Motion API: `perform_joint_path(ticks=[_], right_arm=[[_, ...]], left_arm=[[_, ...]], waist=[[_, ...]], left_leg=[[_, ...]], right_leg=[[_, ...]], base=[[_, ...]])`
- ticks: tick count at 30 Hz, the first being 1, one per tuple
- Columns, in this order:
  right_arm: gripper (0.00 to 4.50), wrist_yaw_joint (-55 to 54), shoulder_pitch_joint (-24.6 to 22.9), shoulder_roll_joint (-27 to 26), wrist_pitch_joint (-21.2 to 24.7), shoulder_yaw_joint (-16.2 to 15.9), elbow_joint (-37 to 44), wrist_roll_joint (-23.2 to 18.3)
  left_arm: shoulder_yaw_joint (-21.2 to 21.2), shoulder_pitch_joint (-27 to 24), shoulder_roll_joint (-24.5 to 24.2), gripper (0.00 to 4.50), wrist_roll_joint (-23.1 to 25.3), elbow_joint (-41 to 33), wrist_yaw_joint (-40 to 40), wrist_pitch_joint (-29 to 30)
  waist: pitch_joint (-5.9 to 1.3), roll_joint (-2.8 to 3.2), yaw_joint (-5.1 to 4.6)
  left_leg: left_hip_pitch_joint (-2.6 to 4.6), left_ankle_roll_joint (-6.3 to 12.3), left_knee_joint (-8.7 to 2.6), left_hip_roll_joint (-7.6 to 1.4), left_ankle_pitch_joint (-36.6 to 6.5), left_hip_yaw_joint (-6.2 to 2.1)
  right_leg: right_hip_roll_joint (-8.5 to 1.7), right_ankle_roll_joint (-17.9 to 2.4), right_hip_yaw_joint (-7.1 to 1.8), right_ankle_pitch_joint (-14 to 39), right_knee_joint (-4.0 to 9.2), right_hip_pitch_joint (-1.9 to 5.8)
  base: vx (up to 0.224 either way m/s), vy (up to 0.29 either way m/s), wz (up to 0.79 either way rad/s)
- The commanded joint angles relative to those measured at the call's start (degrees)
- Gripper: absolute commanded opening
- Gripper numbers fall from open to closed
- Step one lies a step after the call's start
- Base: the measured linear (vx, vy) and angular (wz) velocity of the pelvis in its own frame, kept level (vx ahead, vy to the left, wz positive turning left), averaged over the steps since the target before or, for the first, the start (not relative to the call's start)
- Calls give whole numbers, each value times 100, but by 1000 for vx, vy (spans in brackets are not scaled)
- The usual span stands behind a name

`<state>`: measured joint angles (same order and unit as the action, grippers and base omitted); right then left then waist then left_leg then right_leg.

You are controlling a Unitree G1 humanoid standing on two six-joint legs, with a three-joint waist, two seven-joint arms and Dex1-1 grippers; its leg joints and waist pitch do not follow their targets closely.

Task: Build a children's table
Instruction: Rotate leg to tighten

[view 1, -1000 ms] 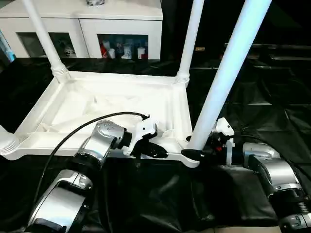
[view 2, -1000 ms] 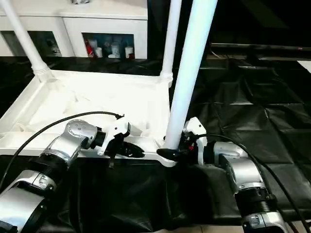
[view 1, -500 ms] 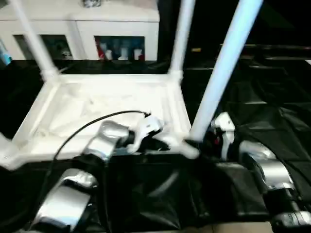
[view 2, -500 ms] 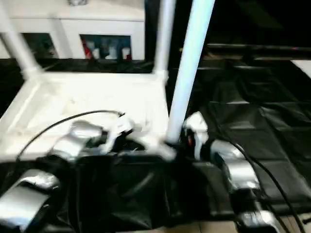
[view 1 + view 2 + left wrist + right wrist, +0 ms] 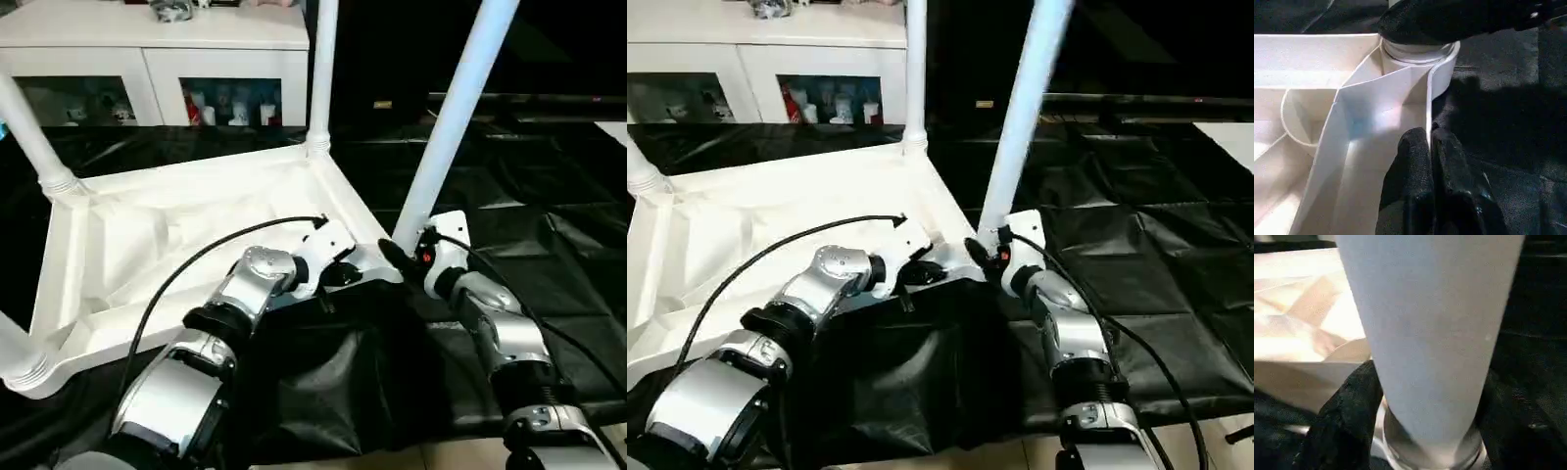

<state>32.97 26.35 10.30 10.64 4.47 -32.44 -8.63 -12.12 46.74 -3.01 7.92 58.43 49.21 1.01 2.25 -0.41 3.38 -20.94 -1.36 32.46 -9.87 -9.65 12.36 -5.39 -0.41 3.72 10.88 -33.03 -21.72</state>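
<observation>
1. The left gripper (image 5: 1431,147) is pinching the thin side wall of the children's table (image 5: 196,235), one black finger on the inner face and the other on the outer, clamped tight just short of the near right corner socket (image 5: 1418,51).
2. The right gripper (image 5: 1425,431) is wrapping its two dark fingers (image 5: 1344,401) around the base of the near right leg (image 5: 446,127), one on each side of the tube, right where it is entering the socket collar.
3. That leg is rising from the corner with its long axis leaning up and toward the robot's right, away from vertical.
4. The table is lying upside down on the black-draped work table (image 5: 568,245), ribbed underside facing up, its long axis running at a slant from the near left to the far right.
5. The far right leg (image 5: 321,69) is standing close to upright in its socket; the far left leg (image 5: 29,137) is angling up toward the left.
6. Another leg base (image 5: 20,357) is showing at the near left corner.
7. A white cabinet (image 5: 157,59) is standing beyond the work table.
</observation>
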Motion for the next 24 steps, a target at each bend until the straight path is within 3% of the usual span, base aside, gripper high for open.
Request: perform_joint_path(ticks=[1,2,9,12,13,17,24], right_arm=[[317,1093,-280,-76,316,-737,17,-97],[317,1286,-305,34,338,-777,100,-122],[317,2392,-453,657,431,-1050,590,-252],[317,2709,-494,857,345,-1166,687,-214],[317,2839,-513,929,321,-1193,722,-199],[317,3176,-561,1105,358,-1234,847,-231],[302,3419,-588,1188,455,-1264,961,-335]], left_arm=[[16,-61,26,0,-251,-187,380,-232],[-12,-107,-43,0,-270,-245,583,-240],[-55,-301,-373,0,-434,-559,1438,-268],[-50,-354,-482,0,-520,-663,1756,-286],[-59,-375,-527,0,-545,-712,1888,-274],[-119,-467,-701,0,-641,-943,2393,-129],[-111,-531,-808,0,-679,-1144,2685,6]], waist=[[-259,-46,27],[-264,-70,35],[-282,-54,92],[-287,-49,125],[-281,-79,120],[-265,-56,176],[-276,-51,212]], left_leg=[[123,110,-418,-375,-2090,-254],[101,178,-408,-376,-1961,-240],[64,347,-386,-412,-1431,-204],[75,336,-382,-422,-1406,-200],[71,344,-380,-417,-1419,-193],[87,265,-394,-431,-1541,-193],[92,216,-400,-439,-1463,-190]], right_leg=[[-433,-922,-253,2144,519,98],[-435,-973,-259,1984,497,117],[-405,-1253,-232,1323,385,168],[-414,-1332,-229,1219,365,164],[-405,-1331,-227,1251,368,164],[-427,-1250,-246,1611,401,138],[-421,-1333,-246,1305,354,141]], base=[[0,0,0],[0,0,0],[0,0,0],[0,0,0],[0,0,0],[0,0,0],[0,0,0]])
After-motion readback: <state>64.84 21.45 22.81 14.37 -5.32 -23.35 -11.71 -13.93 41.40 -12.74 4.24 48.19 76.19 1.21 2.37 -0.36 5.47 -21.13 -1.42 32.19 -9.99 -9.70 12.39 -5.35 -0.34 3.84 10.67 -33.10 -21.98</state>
